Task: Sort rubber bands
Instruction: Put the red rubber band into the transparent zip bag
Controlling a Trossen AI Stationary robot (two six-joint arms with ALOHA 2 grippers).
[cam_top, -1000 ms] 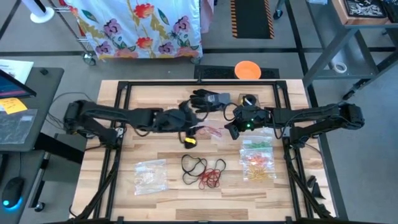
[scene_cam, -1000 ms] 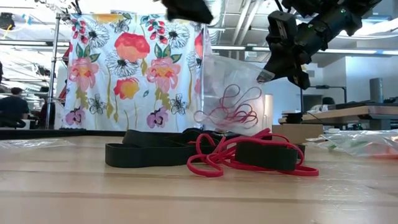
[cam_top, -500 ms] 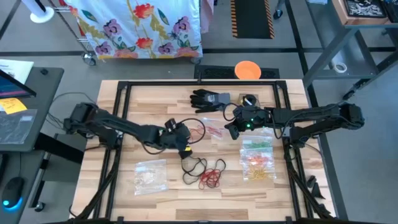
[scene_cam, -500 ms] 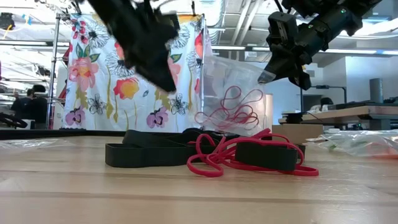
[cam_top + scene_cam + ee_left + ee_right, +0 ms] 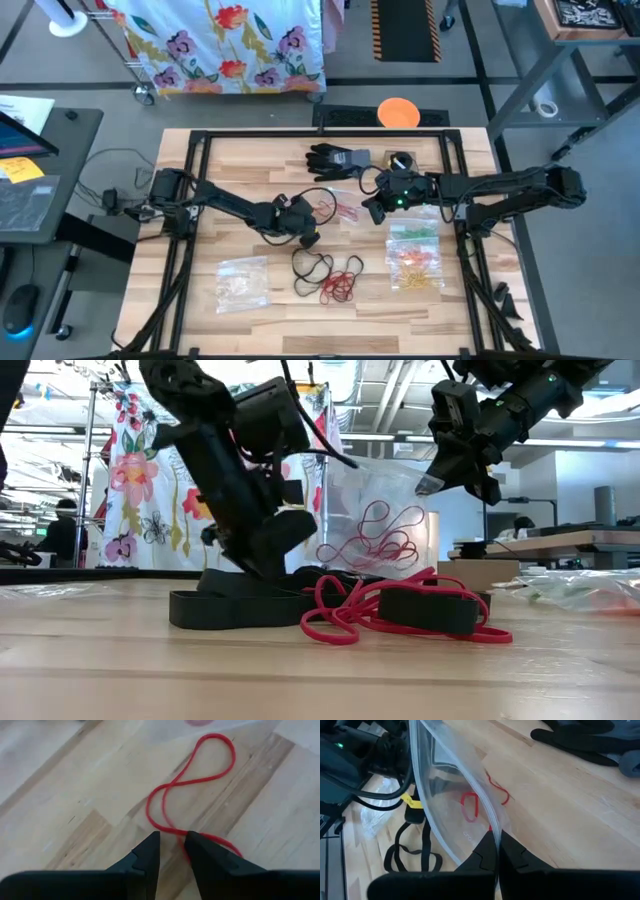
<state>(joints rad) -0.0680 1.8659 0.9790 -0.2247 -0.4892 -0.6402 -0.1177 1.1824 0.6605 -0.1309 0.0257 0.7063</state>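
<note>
Overhead camera looks straight down, low camera level across the table (image 5: 250, 160); both share the rubber bands (image 5: 400, 605).

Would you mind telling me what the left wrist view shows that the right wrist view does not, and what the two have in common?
Only the left wrist view shows the left gripper with its fingers slightly apart over a red rubber band lying on the table.

Only the right wrist view shows the right gripper shut on the edge of a clear plastic bag with red bands inside, plus black rubber bands and the black glove.

Both share the wooden table and red rubber bands.
</note>
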